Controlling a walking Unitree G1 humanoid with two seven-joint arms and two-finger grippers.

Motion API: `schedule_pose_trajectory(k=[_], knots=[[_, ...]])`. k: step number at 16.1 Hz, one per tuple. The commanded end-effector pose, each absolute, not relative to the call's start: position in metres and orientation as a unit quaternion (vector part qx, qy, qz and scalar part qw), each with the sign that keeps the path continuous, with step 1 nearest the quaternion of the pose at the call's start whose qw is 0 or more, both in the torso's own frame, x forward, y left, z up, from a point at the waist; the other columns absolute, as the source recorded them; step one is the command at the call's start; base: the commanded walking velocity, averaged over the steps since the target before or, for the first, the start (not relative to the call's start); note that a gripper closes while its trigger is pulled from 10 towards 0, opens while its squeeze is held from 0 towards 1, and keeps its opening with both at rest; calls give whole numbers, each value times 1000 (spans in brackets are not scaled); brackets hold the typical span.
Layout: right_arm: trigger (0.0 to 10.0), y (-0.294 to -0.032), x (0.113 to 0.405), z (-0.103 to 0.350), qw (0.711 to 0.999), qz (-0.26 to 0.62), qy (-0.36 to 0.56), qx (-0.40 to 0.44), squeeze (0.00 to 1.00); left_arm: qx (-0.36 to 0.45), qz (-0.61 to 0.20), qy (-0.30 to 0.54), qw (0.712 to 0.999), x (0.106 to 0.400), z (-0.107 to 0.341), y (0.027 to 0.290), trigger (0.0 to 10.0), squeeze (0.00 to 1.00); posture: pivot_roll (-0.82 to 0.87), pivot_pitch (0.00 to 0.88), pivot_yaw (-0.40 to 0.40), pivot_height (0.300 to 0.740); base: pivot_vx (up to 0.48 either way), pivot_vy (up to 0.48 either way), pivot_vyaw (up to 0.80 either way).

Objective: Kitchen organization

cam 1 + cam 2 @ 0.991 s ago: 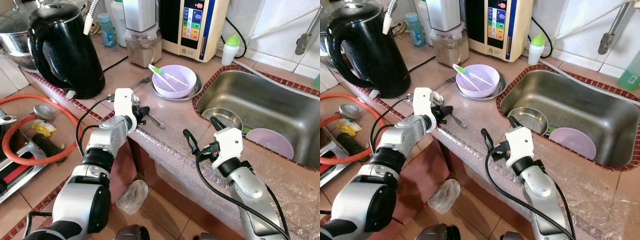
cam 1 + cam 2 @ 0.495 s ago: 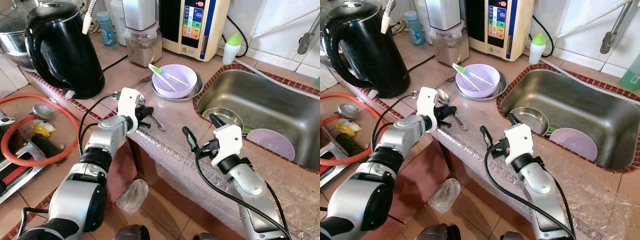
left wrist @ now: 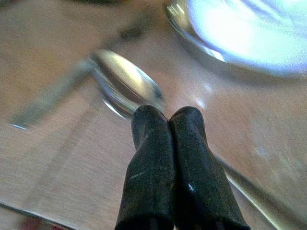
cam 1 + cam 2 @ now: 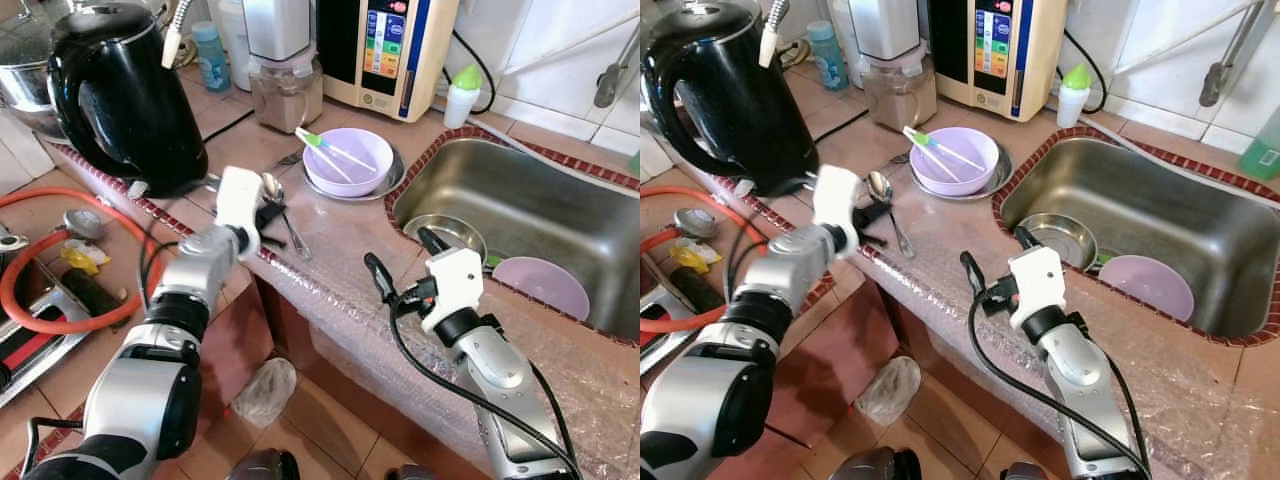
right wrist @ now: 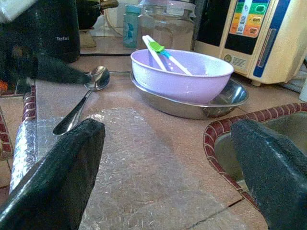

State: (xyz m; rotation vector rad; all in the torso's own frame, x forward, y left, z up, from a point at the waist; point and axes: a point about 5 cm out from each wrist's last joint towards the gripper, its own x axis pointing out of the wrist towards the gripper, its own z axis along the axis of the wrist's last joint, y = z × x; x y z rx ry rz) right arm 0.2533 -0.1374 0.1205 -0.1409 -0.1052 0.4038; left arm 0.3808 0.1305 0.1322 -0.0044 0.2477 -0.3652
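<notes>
Beside the black kettle, the left gripper had swung back toward the robot's left within the last second, its fingers pressed together on nothing, tips just at the bowl of the spoon. The spoon had slid and turned with it, lying on the counter short of the purple bowl, so this looked like a nudge, not a pickup. The right gripper hung spread wide and empty at the counter edge by the sink.
</notes>
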Motion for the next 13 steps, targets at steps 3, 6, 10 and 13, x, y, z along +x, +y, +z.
schedule_pose_trajectory(k=[3,6,10,13], knots=[[10000,-134,255,119,974,210,-49,-70,0,-23,-183,85,979,379,144,123,0,0,-113,25,69,740,0,0,0],[10000,-132,257,120,973,212,-52,-70,0,-27,-125,120,985,378,138,122,4392,0,-98,24,65,740,0,0,0],[10000,-131,256,119,974,211,-51,-69,0,-93,-105,114,984,377,142,106,10000,1000,-92,25,66,740,0,0,0],[10000,-129,257,119,973,214,-52,-69,0,-100,-96,129,982,375,138,92,10000,1000,-93,26,64,740,0,0,0]])
